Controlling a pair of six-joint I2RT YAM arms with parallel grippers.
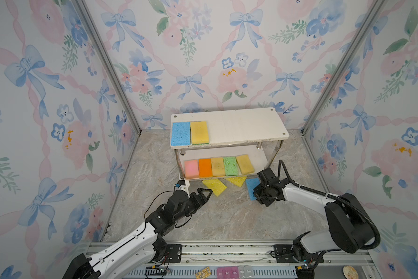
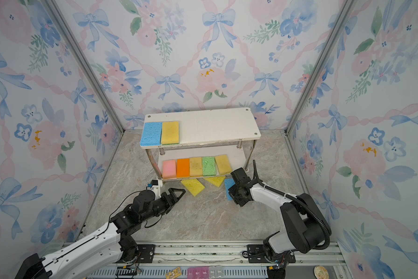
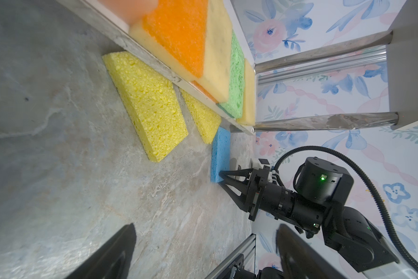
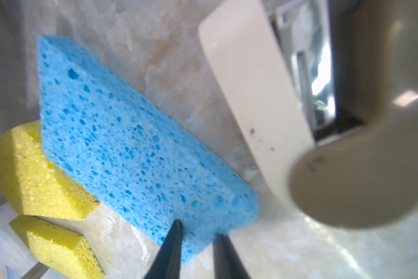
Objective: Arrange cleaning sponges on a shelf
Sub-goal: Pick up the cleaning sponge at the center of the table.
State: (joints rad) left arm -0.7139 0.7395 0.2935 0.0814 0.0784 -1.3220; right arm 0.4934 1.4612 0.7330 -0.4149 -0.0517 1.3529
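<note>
Left gripper (image 1: 208, 193) sits low over the marble tabletop (image 1: 222, 217), fingers wide apart, tips near the left bright yellow sponge (image 1: 215, 186).

Shelf (image 1: 246, 125) stands at the back, centre. On the left end of the top board are the top-tier blue sponge (image 1: 180, 133) and the top-tier mustard sponge (image 1: 199, 132), flat, side by side, touching.

Lower board, left to right: pink sponge (image 1: 191, 169), orange sponge (image 1: 205, 168), left mustard sponge (image 1: 217, 166), green sponge (image 1: 230, 166), right mustard sponge (image 1: 245, 164). One flat row, neighbours touching, last one slightly askew.

On the tabletop in front of the shelf:
- The left bright yellow sponge lies skewed, its far corner under the lower board's edge.
- The right bright yellow sponge (image 1: 237, 181) is mostly tucked under that board; only a triangle shows in both top views.
- The floor blue sponge (image 1: 251, 187) lies near the shelf's front right leg.

Right gripper (image 4: 197, 230) is closing on the near end of the floor blue sponge, sponge edge between the fingertips in the right wrist view. Can't tell whether that sponge is off the surface.
</note>
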